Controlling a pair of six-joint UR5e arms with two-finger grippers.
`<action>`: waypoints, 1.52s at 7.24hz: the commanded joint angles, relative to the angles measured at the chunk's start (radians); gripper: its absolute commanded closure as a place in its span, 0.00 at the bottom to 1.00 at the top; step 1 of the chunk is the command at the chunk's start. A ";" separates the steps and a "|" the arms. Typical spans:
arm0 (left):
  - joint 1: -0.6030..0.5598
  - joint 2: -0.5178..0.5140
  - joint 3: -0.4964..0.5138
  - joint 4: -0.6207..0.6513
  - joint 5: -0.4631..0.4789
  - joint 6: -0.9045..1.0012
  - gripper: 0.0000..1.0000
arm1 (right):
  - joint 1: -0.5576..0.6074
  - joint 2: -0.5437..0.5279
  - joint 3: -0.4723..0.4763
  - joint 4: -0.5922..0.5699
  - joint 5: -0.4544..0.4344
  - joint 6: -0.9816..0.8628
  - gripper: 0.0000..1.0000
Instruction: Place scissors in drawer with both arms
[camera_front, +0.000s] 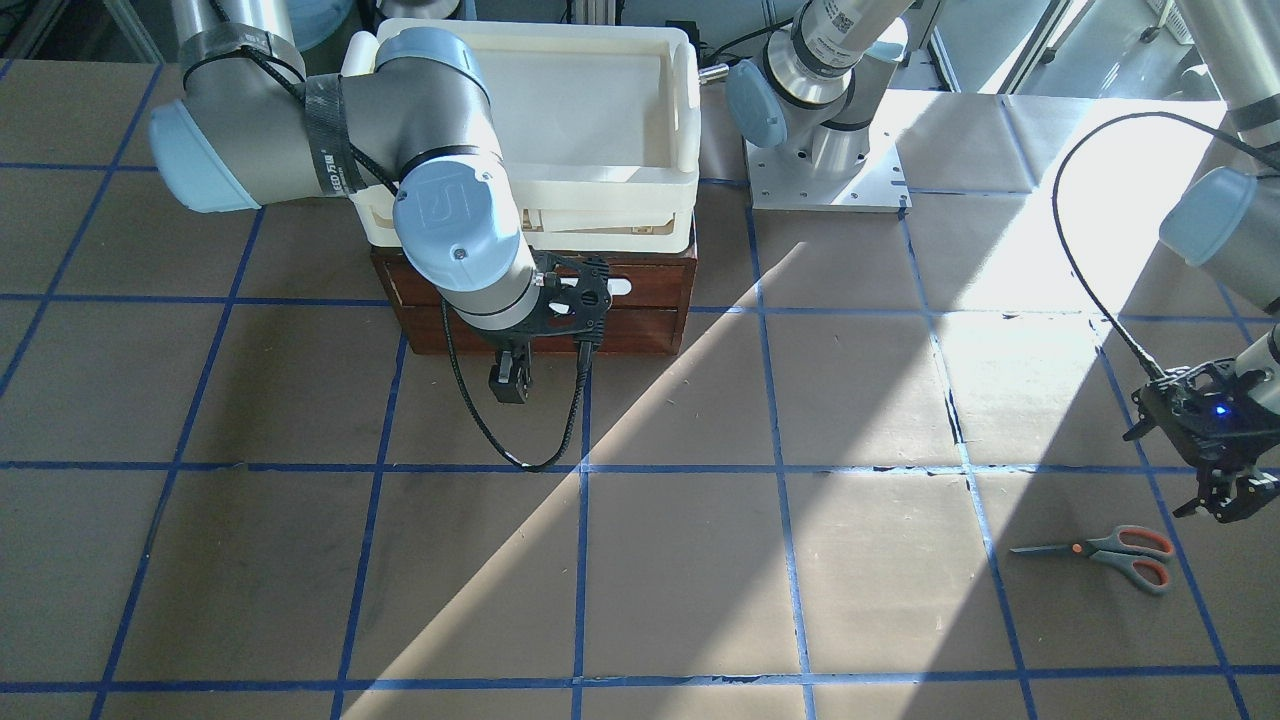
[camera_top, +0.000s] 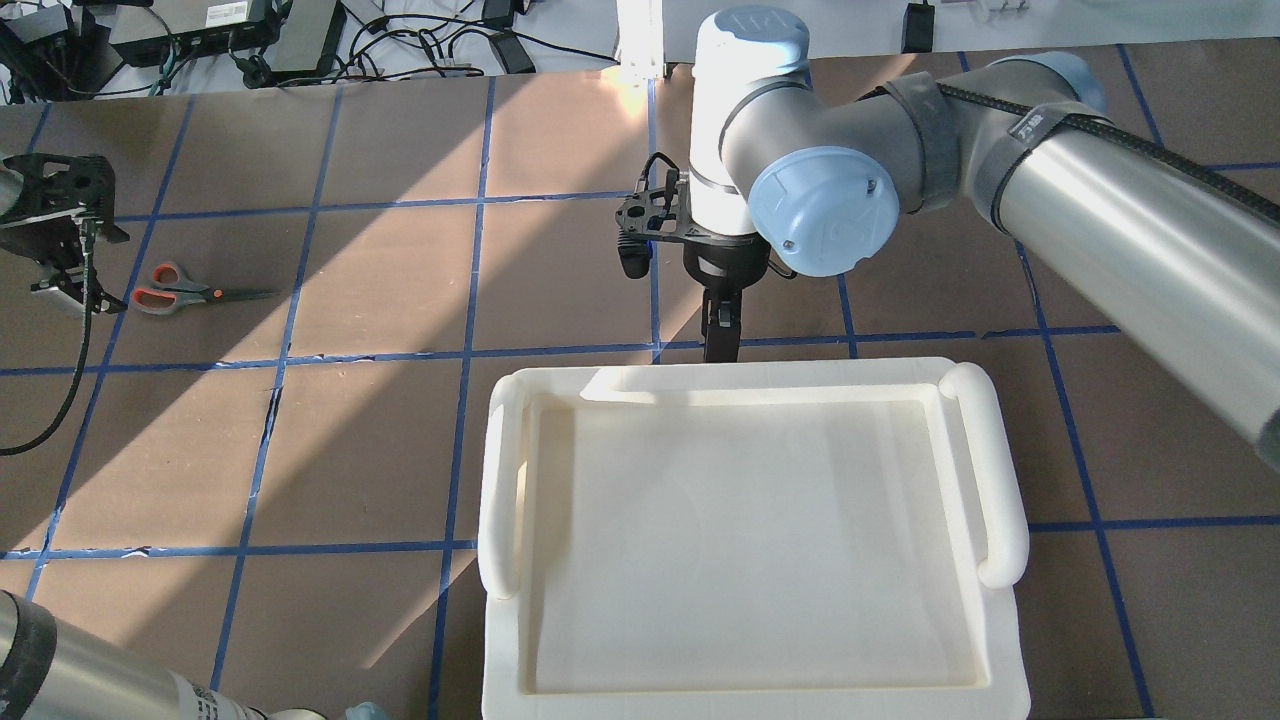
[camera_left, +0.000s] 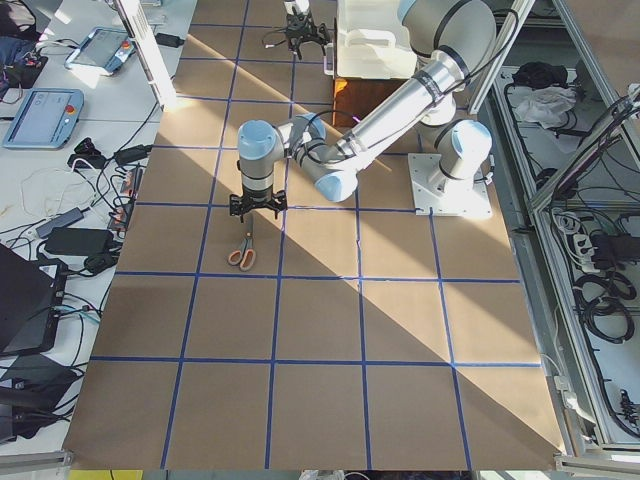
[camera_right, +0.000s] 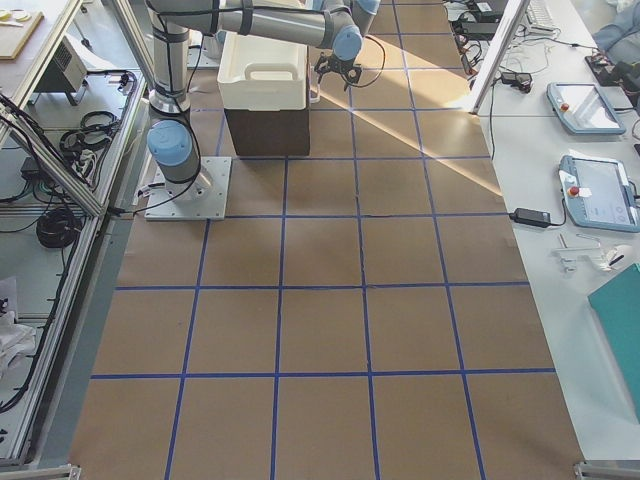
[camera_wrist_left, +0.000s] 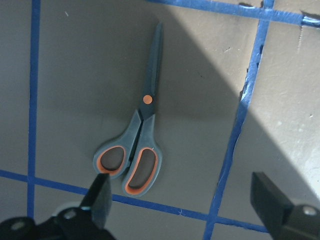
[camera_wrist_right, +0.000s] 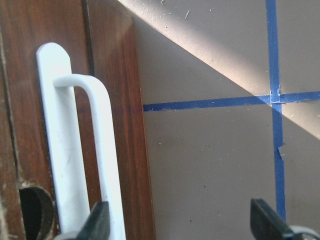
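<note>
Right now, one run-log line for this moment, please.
left gripper: open, above scissors | scissors: flat on table, ungripped | drawer: shut | right gripper: open, at handle

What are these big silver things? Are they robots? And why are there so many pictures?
Yes, they are two robot arms at a brown table with blue tape lines. Each ends in a black gripper, like two pinching fingers. Four pictures come from cameras around the table; two come from small cameras on the wrists. The left gripper hangs open near the scissors, which lie flat on the table. The right gripper is open beside the white handle of the closed wooden drawer. A cream tray sits on top of the drawer box. Nothing is held yet.
</note>
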 joint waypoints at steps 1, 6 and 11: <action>0.000 -0.084 0.008 0.082 -0.012 0.101 0.00 | 0.003 -0.001 -0.001 0.011 0.003 -0.006 0.00; -0.001 -0.198 0.056 0.120 -0.055 0.227 0.02 | 0.021 0.022 0.002 0.000 -0.007 -0.011 0.00; -0.001 -0.236 0.062 0.121 -0.083 0.223 0.07 | 0.029 0.027 0.033 -0.027 -0.017 -0.023 0.00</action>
